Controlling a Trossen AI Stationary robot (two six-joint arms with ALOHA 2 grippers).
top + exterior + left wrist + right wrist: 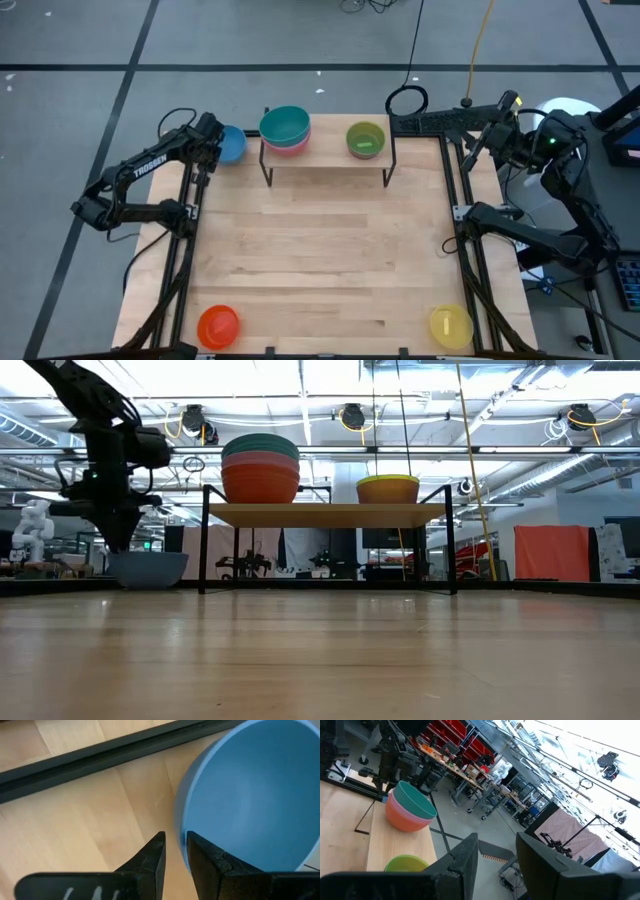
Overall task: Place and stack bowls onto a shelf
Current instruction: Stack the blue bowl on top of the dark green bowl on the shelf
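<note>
A blue bowl (231,144) sits on the table just left of the shelf (325,152), and also shows in the low view (148,568). My left gripper (175,847) is part open around its rim. On the shelf a teal bowl (285,124) is nested in a pink bowl (292,146) at the left. A green bowl (365,140) stands at the right. An orange bowl (218,325) and a yellow bowl (450,325) rest near the table's front edge. My right gripper (492,855) is open and empty at the table's far right corner (478,145). My left gripper straddles the blue bowl's rim (181,827) on the side away from the shelf, one finger (205,855) inside the bowl and one finger (152,857) outside. The fingers come from above, pointing down. In the low view the bowl's base (148,586) seems to rest on the table.
The shelf's black legs (267,165) stand close to the right of the blue bowl. A black frame rail (100,752) runs along the table's edge beside the bowl. Bare wood (320,260) lies between the shelf and the two front bowls.
</note>
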